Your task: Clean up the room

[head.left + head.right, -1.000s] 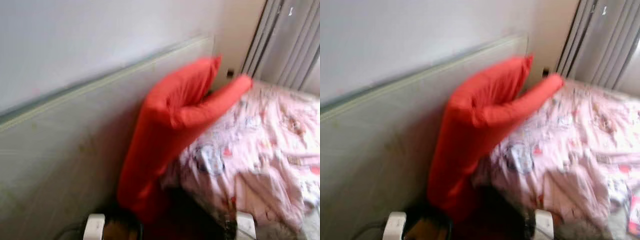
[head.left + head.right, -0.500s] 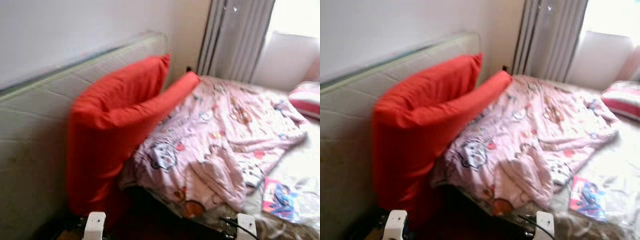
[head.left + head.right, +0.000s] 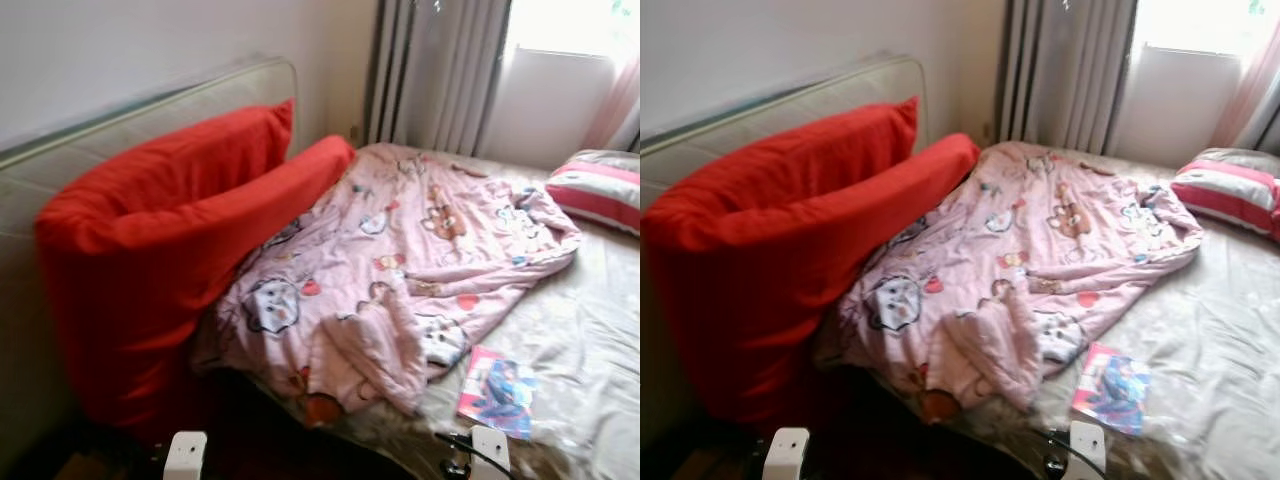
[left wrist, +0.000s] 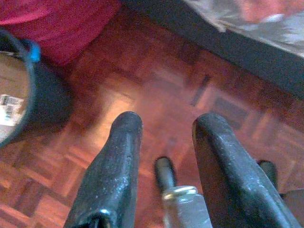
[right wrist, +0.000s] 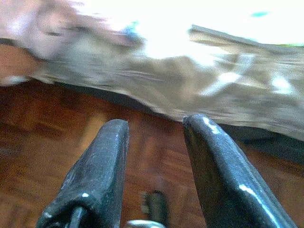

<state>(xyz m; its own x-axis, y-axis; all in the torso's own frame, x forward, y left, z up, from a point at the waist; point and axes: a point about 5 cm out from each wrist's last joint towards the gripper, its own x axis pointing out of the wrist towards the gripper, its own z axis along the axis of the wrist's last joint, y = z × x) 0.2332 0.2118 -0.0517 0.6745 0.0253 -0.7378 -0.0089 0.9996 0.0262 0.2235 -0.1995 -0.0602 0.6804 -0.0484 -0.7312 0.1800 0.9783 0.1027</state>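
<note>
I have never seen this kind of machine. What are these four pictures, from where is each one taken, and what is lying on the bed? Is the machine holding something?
This is a humanoid robot that walks through a home to tidy it. The two wide pictures come from the two eyes of a camera on its head, so they show the same bedroom. On the bed lie a crumpled pink blanket with cartoon prints, a colourful booklet near the bed's edge, and a pink striped pillow at the far side. Two big red cushions lean against the pale headboard.

The other two pictures come from cameras on the wrists, each looking along two black fingers. The left gripper and the right gripper both hang open above the wooden floor, beside the bed. Neither holds anything.
</note>
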